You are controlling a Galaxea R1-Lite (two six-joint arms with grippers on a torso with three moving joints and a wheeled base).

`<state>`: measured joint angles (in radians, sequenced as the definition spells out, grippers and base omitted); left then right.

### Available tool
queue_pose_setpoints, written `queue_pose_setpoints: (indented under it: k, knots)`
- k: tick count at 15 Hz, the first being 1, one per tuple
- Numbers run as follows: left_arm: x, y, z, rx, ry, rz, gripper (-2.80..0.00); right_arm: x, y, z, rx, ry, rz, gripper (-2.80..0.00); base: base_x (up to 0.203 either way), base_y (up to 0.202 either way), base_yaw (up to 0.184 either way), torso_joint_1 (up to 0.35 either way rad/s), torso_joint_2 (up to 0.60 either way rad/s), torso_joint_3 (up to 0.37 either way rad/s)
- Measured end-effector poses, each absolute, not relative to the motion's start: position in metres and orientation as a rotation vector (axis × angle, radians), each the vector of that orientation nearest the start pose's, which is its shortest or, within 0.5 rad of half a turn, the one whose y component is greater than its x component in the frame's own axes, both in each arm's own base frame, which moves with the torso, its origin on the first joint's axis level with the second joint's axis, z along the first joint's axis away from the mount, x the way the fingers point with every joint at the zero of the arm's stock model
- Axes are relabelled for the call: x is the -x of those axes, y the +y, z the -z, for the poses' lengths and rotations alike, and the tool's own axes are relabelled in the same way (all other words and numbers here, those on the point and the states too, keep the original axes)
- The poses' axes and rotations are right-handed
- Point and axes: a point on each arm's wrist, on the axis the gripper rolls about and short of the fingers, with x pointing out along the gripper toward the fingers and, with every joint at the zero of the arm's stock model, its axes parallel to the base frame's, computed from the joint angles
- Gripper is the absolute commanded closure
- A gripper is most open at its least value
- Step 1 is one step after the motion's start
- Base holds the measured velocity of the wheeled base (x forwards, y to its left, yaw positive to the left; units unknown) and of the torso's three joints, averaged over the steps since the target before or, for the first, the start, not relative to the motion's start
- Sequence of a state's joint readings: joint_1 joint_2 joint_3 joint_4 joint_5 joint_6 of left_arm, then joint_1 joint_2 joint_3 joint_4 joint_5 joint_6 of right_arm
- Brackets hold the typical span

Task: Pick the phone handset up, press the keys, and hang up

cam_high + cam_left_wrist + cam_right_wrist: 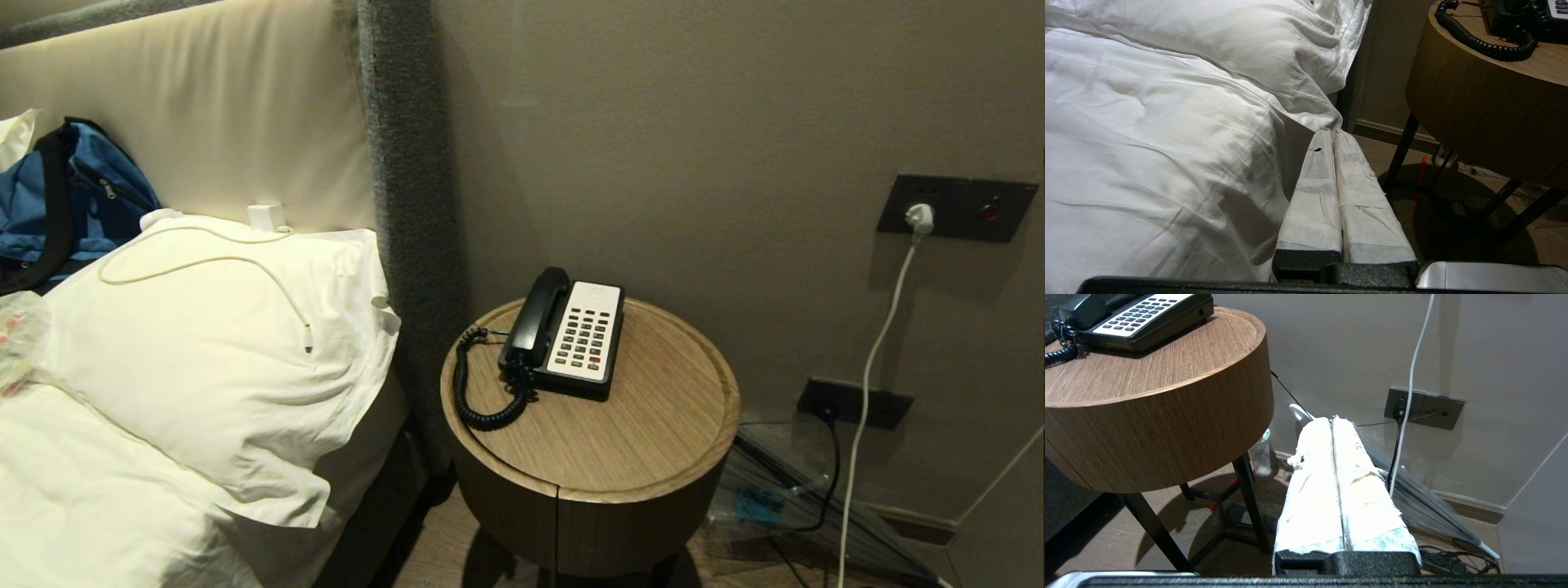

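With the phone handset point(536, 317) cradled beside the keys point(584, 337) on the desk point(653, 425), nothing has begun; both parked grippers, left gripper point(1332, 132) and right gripper point(1332, 419), pressed together, must open and reach up.

Round wooden table point(653, 425) under phone point(584, 343)

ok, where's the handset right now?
In the head view the handset sits in its cradle on the left side of the phone base, beside the keys, on the round wooden table next to the bed.
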<state>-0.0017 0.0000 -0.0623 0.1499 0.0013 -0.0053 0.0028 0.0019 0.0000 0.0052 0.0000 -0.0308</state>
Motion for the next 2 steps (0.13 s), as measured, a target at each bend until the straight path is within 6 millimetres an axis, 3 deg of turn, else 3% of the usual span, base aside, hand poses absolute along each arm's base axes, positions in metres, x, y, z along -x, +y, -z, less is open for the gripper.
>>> queue_pose_setpoints:
  k: [2]
  knots:
    - [0.0282,0.0001,-0.0773,0.005,0.087,0.0,0.0,0.0227,-0.0001,-0.0748,0.03,0.009,-0.003,0.0,0.0,0.0,0.0,0.0,0.0,0.0]
